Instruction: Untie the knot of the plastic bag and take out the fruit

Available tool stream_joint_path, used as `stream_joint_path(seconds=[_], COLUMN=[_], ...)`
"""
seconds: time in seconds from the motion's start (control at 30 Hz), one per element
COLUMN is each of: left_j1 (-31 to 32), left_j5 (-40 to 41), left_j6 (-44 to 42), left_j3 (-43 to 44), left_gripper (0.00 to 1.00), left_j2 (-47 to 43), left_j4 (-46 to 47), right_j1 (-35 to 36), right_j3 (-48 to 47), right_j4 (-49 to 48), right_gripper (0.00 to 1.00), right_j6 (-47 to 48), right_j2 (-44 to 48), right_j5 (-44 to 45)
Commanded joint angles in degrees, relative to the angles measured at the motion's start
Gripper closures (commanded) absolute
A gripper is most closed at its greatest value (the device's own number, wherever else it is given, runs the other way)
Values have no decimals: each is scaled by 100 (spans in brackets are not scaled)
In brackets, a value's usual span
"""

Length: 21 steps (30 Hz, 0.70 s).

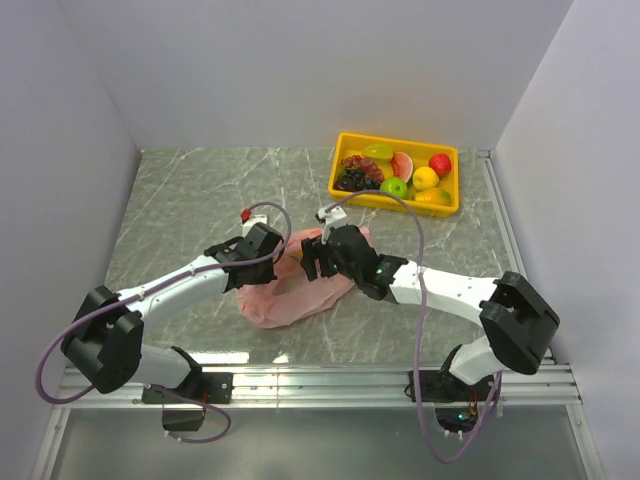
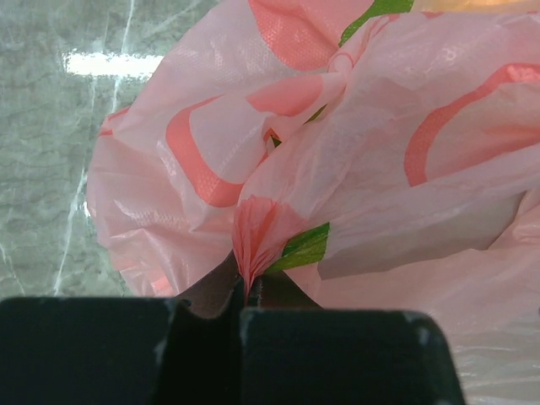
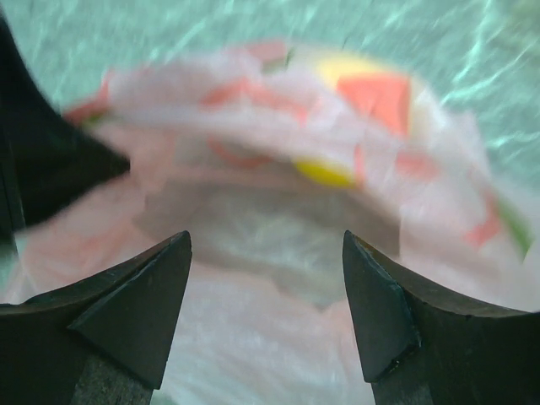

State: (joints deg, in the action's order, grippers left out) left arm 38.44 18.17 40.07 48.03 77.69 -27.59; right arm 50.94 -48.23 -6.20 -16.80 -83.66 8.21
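Observation:
The pink plastic bag lies crumpled on the table between my two grippers. My left gripper sits at its left edge and, in the left wrist view, is shut on a gathered pinch of the bag's plastic. A small twisted bunch, the knot, shows farther up the bag. My right gripper is open just above the bag, holding nothing; that view is blurred. The fruit, red, green, yellow and orange pieces, lies in the yellow tray. Something yellow shows blurred inside the bag.
The yellow tray stands at the back right and also holds a watermelon slice and a dark grape bunch. White walls close in the table on three sides. A metal rail runs along the near edge.

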Motion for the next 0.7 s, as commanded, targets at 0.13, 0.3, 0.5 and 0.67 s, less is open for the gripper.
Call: stream_joint_path(seconds=[0.13, 0.3, 0.5, 0.67], left_j1=[-55, -248, -459, -583], left_j5=[-7, -138, -551, -745], left_j6=[-237, -544, -860, -1212], left_j3=[610, 830, 1120, 1472], left_gripper=[100, 99, 99, 100], left_j2=[97, 176, 579, 905], left_j4=[-9, -97, -237, -317], right_j1=[-426, -786, -1147, -1428], right_j3=[-985, -1671, -2357, -2779], right_j4=[4, 320, 488, 523], right_gripper=[21, 21, 28, 42], right_j6=[396, 940, 872, 520], right_j2=[-484, -1152, -2092, -2664], right_j5=[470, 182, -319, -803])
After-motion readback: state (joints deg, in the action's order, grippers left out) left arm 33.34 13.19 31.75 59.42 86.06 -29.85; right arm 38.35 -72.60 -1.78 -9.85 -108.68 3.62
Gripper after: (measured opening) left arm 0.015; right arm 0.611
